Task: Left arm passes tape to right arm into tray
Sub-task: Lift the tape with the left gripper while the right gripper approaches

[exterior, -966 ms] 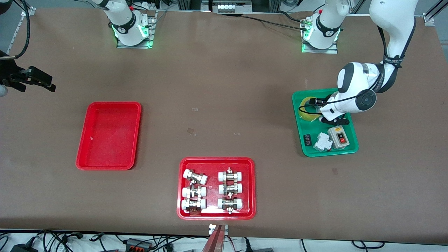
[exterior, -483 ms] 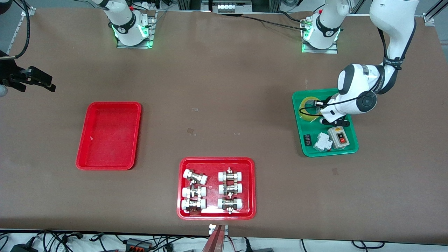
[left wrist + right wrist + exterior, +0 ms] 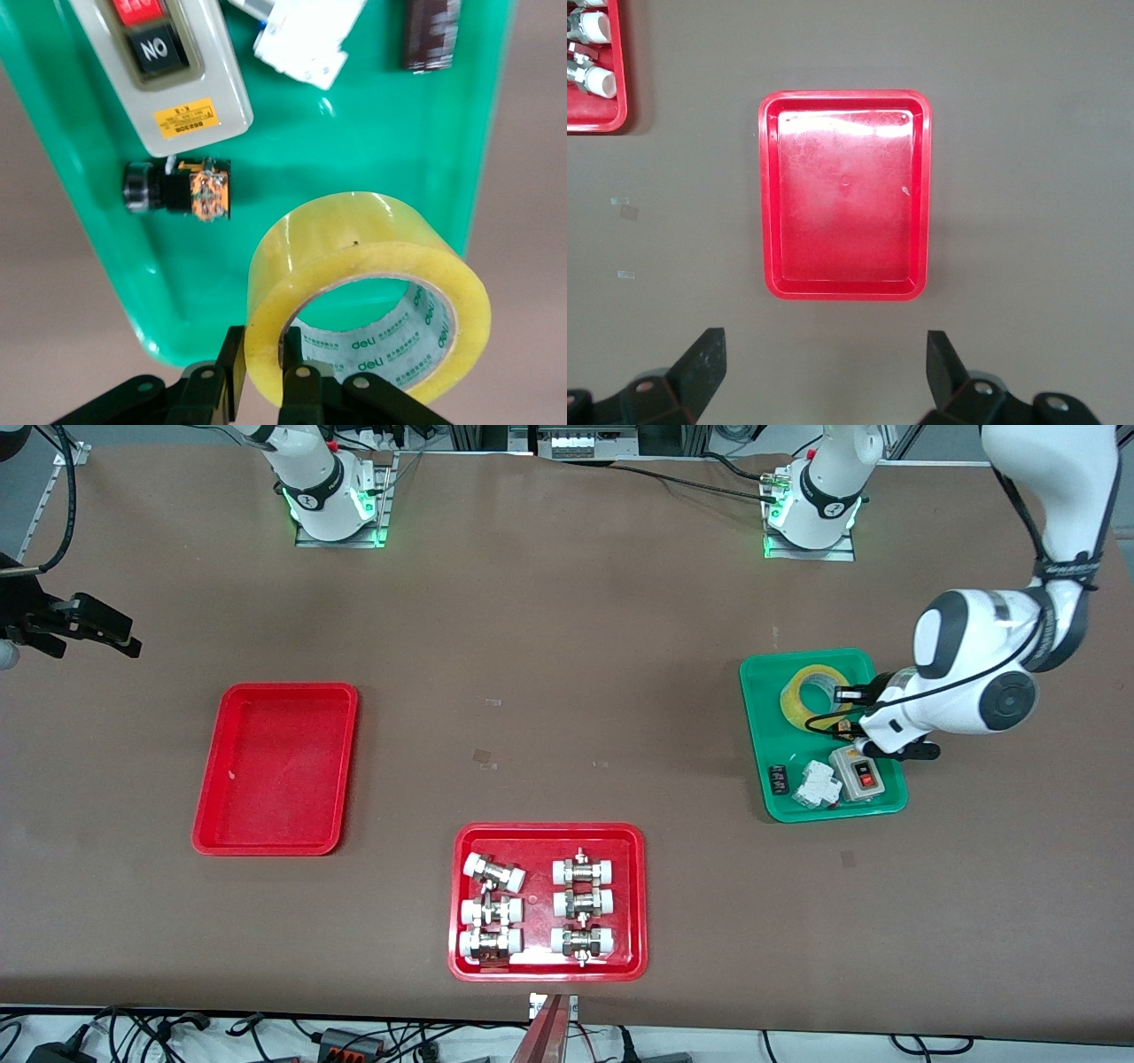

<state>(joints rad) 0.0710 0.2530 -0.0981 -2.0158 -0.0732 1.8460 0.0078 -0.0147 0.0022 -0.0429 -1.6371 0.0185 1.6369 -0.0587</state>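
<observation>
Nearest the front camera sits a red tray of white-capped metal fittings point(image 3: 548, 902); farther up, the plain red rectangular tray point(image 3: 275, 768) waits empty. The left gripper point(image 3: 263, 375), clamped on the translucent yellow tape roll's point(image 3: 812, 696) wall, has lifted it above the green tray point(image 3: 762, 753), starting the handover; its hole axis is tilted. The right gripper point(image 3: 824, 363) hovers open above the plain tray.

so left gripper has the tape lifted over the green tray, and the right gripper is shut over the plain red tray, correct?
Partly. The left gripper does hold the tape over the green tray. But the right gripper is open: the right wrist view shows its fingers spread wide apart, holding nothing, with the plain red tray below.
</observation>
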